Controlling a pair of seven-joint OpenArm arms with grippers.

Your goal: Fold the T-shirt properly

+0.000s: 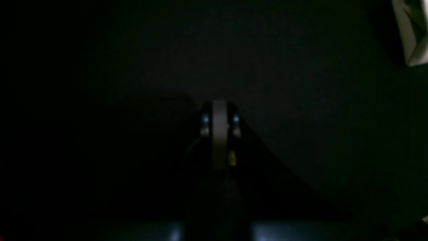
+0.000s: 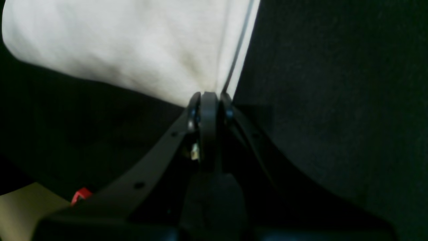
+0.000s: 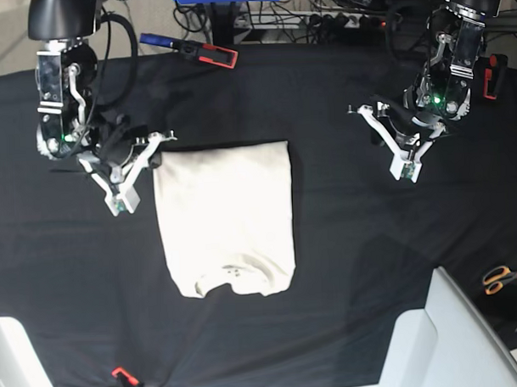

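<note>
Right wrist view shows the right gripper [image 2: 208, 100] with its fingers brought together at a corner of the T-shirt [image 2: 133, 43]. The cream fabric fans out from the fingertips, and a hemmed edge runs straight up from them — whether cloth is actually pinched between the jaws cannot be told from here. In the base view this gripper [image 3: 121, 198] sits just beside the shirt's far-left corner, low over the black table cloth [image 3: 371, 266].

The left gripper [image 1: 219, 115] is closed as well, its fingers together over bare dark cloth with nothing between them. In the base view it [image 3: 407, 170] hangs well to the right of the shirt, apart from it.

The T-shirt [image 3: 225, 220] lies flat near the middle of the table as a tall, narrow rectangle, its collar end toward the near edge. Black cloth lies open on both sides of it, wider on the right.

Around the edges: an orange-handled pair of scissors [image 3: 502, 277] at the right rim, a white bin [image 3: 455, 339] at the near-right corner — its inside is out of view — and a red-and-black clamp [image 3: 204, 52] at the far edge.
</note>
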